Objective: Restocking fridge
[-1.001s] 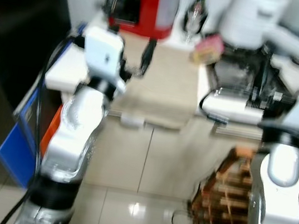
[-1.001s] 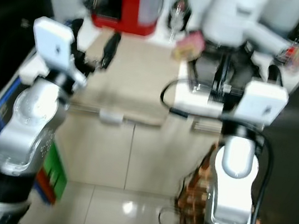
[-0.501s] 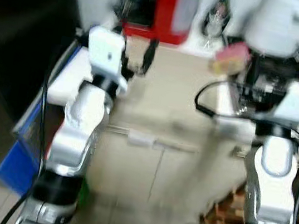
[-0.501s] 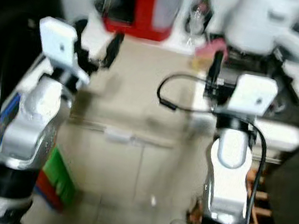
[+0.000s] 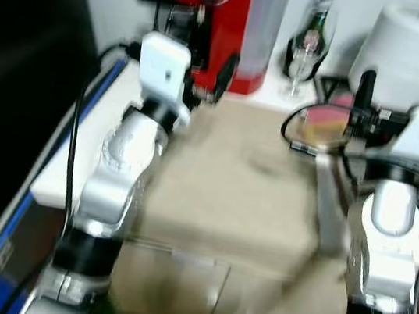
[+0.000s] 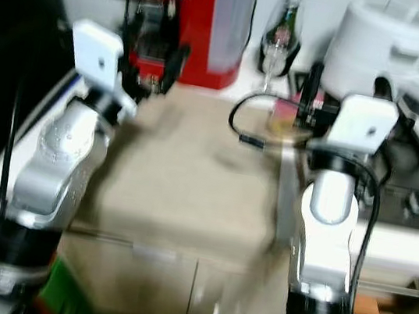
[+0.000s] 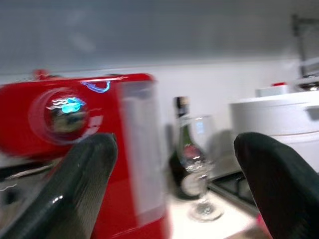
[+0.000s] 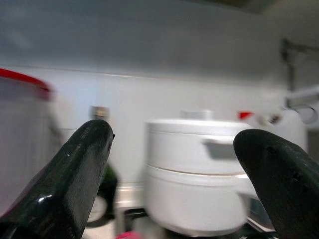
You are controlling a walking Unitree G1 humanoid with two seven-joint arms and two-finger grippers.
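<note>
— Two open, empty grippers, left gripper (image 7: pixel 174 194) and right gripper (image 8: pixel 174 184). What gets stocked?

— Probably the dark green glass bottle (image 5: pixel 310 38), right of the red appliance (image 5: pixel 214 23). Heavy, slippery, breakable; grip its body.

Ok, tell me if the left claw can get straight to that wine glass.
Probably yes. The left claw is open and empty, and the wine glass stands beyond its fingers with nothing between, though the red machine crowds one side.

I see a bright red coffee machine (image 5: pixel 215 16) with a glowing blue light at upper left, a dark green bottle (image 7: pixel 185 164), a white cooker (image 8: pixel 199 174), beige counter (image 5: pixel 244 186).
</note>
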